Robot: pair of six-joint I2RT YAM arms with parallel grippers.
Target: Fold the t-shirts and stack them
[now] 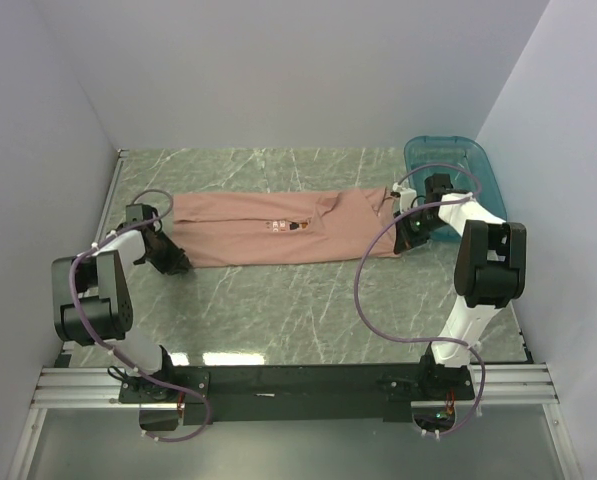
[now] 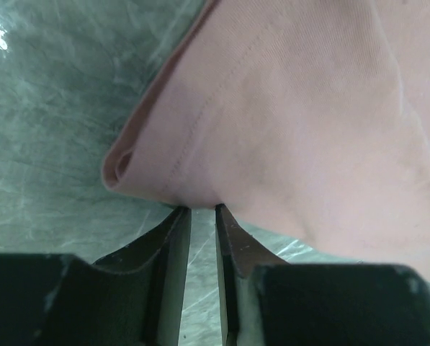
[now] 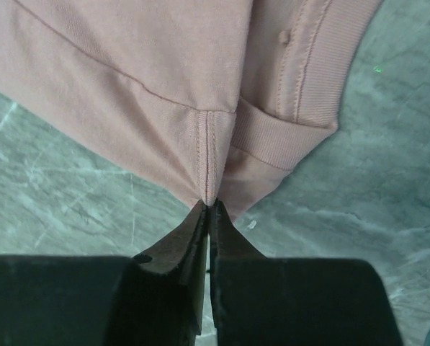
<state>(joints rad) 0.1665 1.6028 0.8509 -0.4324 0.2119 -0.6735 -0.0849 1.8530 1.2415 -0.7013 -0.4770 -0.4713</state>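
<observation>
Centrally, stretched left to right across the green-veined marbled counter (image 1: 278, 310): one dusty salmon-pink t-shirt (image 1: 238, 240), folded into a long narrow band and lying flat. Near the middle of the band, a small orange-brown print (image 1: 286, 226) with pale marks beside it, far too small in the top view to read as words; out of frame in both wrist views. At the band's left end, left fingers (image 2: 177, 234) set to a narrow slit, tips nipping the rounded fold of the stitched hem, marbled surface showing through the slit lower down. At the right end, right fingers (image 3: 199, 234) pressed together, clamped on the point where a vertical seam meets the cloth's edge, just beside a ribbed band (image 3: 279, 140) of the same pink cloth turned back on itself. Both gripped corners low, close over the counter. Behind the right arm, toward the far right corner, a translucent teal bin (image 1: 458, 160), near the shirt's right end, the meeting of the two hidden by the arm. Plain white walls (image 1: 278, 70) on three sides.
</observation>
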